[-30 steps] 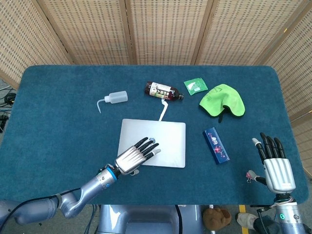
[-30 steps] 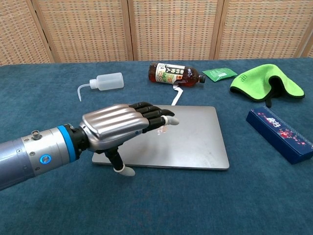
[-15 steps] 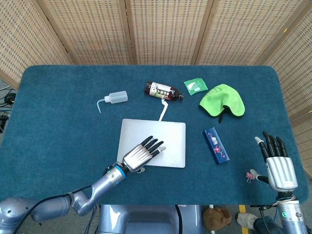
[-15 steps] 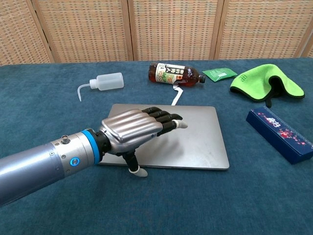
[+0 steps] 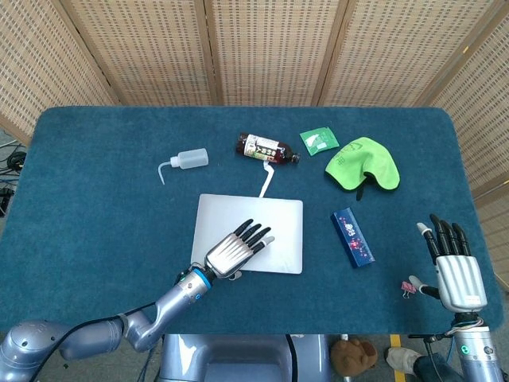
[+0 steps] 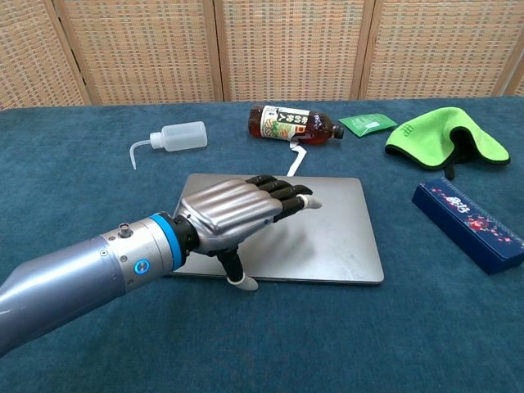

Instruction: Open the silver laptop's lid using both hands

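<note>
Head view shows the silver laptop [image 5: 250, 233] lying shut in the middle of the frame on the blue table [image 5: 95, 207], its lid flat. Your left hand [image 5: 235, 250] hovers over the lower left part of the lid, fingers extended and apart, holding nothing; in the chest view its thumb hangs down beside the near edge, though I cannot tell whether it touches.

Your right hand [image 5: 456, 267] stands at the lower right of the frame, well apart from the laptop, fingers straight and spread, also holding nothing.

Risks, as I judge them:
- If you press down with the left hand while lifting, the lid stays pinned (the palm sits over it).
- Lifting from one corner alone could slide or twist the laptop towards the dark bottle [image 5: 267, 149] and the white strip [image 5: 266, 181] at its far edge.
- Bringing your right hand across could knock the blue box [image 5: 352, 236], which lies between it and the laptop.
- A small clip-like thing [image 5: 409, 286] lies just beside the right hand.
</note>
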Robot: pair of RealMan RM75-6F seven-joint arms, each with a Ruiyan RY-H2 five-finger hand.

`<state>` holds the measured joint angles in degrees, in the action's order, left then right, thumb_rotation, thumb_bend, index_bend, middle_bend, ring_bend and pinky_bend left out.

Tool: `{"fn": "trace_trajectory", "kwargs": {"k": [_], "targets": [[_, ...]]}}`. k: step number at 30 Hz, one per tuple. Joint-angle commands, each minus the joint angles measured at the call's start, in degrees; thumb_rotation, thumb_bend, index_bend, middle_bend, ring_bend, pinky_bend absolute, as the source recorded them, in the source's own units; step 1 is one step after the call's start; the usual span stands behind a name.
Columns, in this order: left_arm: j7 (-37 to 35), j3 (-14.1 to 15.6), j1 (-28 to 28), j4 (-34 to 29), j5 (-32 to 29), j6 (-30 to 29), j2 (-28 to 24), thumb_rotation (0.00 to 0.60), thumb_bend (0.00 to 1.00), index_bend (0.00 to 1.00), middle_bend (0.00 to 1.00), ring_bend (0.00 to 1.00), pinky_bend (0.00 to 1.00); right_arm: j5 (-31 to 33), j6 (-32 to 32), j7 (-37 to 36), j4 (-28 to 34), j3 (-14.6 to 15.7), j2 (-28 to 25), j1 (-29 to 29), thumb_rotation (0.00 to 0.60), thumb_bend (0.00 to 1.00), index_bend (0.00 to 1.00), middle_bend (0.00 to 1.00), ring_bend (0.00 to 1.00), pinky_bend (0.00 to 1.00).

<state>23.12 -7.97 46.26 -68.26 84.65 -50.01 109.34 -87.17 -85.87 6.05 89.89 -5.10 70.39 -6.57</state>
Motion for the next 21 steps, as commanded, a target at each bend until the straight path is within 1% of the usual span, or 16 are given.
{"fn": "trace_trajectory", "kwargs": {"k": [1,5,7,11,13,18,21], "targets": [[0.6,-0.2,0.2,0.1,-0.9,-0.1,0.4,0.600,0.14,0.00,0.00,0.00,0.00,0.0,0.0,0.0,0.0,0.0,0.0,0.0,0.600,0.05,0.09,0.00,0.00,0.00],[1.4,-0.2,0.4,0.1,-1.9,-0.2,0.7,0.600,0.16,0.00,0.00,0.00,0.00,0.0,0.0,-0.2,0.1,0.0,-0.1,0.0,0.600,0.05,0.09,0.00,0.00,0.00],[1.7,-0.3,0.3,0.0,-2.5,-0.2,0.7,0.600,0.18,0.00,0.00,0.00,0.00,0.0,-0.1,-0.3,0.1,0.0,-0.1,0.0,0.600,0.05,0.09,0.00,0.00,0.00],[2.9,-0.3,0.3,-0.5,-3.7,-0.3,0.7,0.600,0.31,0.00,0.00,0.00,0.00,0.1,-0.1,-0.8,0.1,0.0,-0.3,0.0,0.600,0.05,0.09,0.00,0.00,0.00],[3.7,-0.3,0.4,-0.7,-4.1,-0.5,0.6,0.600,0.34,0.00,0.00,0.00,0.00,0.1,-0.1,-0.9,0.1,0.0,-0.3,0.0,0.600,0.05,0.09,0.00,0.00,0.00],[5.0,-0.5,0.5,-1.4,-5.2,-1.0,0.4,0.600,0.38,0.00,0.00,0.00,0.00,0.0,-0.2,-1.3,0.2,0.0,-0.4,0.0,0.600,0.05,0.09,0.00,0.00,0.00],[6.0,-0.6,0.5,-1.6,-5.6,-1.4,0.4,0.600,0.38,0.00,0.00,0.00,0.00,0.0,-0.2,-1.4,0.2,0.0,-0.5,0.1,0.600,0.05,0.09,0.00,0.00,0.00]]}}
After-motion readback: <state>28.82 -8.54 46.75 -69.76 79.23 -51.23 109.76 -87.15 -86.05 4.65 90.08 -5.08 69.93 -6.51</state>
